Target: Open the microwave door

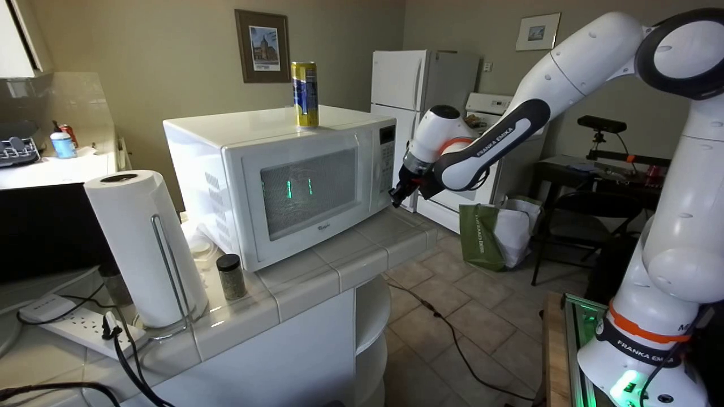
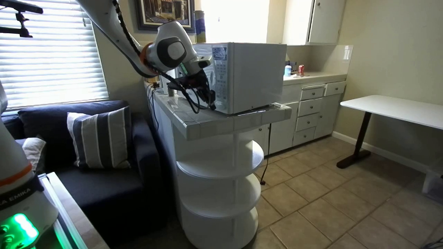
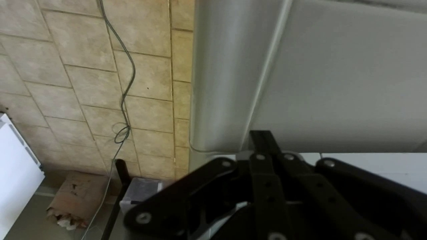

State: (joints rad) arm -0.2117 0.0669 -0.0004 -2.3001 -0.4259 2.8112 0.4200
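Microwave door stands closed on the front of the microwave, which sits on the tiled counter; close by hangs the gripper, clenched, its black fingers side by side in the wrist view; it is low, at the keypad end, and whether it touches the microwave I cannot tell; beneath it, in the wrist view, shows the counter's edge, with the floor and a loose cable below; from the gripper the white arm runs up, then down to a green-lit base; on the microwave, in both exterior views, a can stands upright; at the microwave's opposite end, in an exterior view, a black-capped jar stands on the counter, near a paper roll; beside the roll lies a power strip; under the counter, in an exterior view, are rounded shelves, one above another; further off, in an exterior view, stands the fridge, with a green bag and a white bag side by side on the floor; a framed print hangs behind the microwave; in an exterior view, a dark sofa bears a striped pillow, drawers stand beyond the microwave, and a white table is well apart from it.
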